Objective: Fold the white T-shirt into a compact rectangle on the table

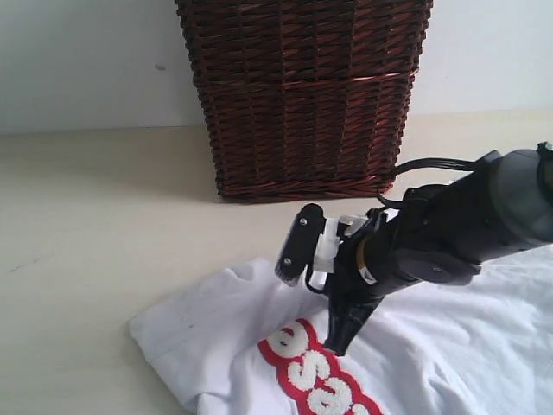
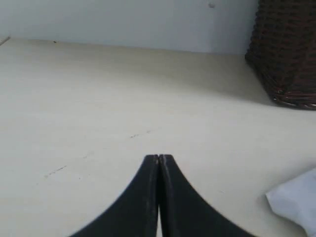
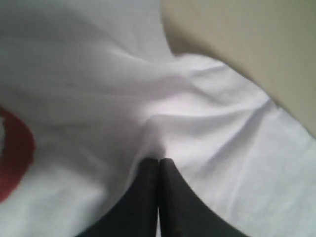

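The right tool (image 3: 158, 160) pinches a thin pucker of the white T-shirt (image 3: 207, 123) before the basket (image 1: 302, 104); lifting may slip it. The left tool (image 2: 158, 158) is closed, empty.

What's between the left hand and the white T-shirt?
Only bare table, in the left wrist view; the shut left hand sits apart from the white T-shirt.

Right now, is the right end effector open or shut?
Shut. The right end effector shows jaws pressed together, and white T-shirt creases converge at its tips, so fabric seems pinched.
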You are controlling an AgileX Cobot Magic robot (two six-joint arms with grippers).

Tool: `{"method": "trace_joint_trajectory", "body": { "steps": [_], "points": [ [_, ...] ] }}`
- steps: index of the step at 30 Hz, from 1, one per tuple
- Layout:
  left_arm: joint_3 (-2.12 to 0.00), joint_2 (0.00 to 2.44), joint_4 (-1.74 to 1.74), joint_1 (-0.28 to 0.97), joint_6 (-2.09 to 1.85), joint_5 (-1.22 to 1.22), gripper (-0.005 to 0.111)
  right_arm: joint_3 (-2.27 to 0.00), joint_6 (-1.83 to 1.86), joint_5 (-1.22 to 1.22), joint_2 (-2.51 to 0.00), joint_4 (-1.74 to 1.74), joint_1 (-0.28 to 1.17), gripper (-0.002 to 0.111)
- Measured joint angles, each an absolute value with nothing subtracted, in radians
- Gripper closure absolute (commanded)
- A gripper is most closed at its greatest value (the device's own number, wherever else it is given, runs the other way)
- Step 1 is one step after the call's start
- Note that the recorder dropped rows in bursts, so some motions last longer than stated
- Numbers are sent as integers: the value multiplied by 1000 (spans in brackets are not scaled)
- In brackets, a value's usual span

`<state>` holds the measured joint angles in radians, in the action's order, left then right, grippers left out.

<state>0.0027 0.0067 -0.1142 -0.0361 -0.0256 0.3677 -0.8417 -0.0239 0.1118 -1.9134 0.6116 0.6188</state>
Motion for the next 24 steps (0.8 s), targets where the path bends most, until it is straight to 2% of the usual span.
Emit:
{"method": "trace_joint_trajectory", "body": {
  "steps": [4, 8, 11, 15, 20, 24],
  "points": [
    [3, 7, -114, -36, -26, 368, 107, -882, -26, 149, -1895, 507, 629, 108],
    [3, 7, -114, -36, -26, 368, 107, -886, -28, 198, -1764, 472, 592, 108],
    [3, 7, -114, -36, -26, 368, 107, -891, 0, 244, -1655, 466, 516, 108],
    [3, 7, -114, -36, -26, 368, 107, -892, 76, 315, -1571, 441, 323, 108],
    [3, 7, -114, -36, -26, 368, 107, -828, 484, 437, -1599, 224, 119, 108],
    [3, 7, -114, -36, -26, 368, 107, -755, 847, 550, -1674, 18, 77, 108]
  ]
}}
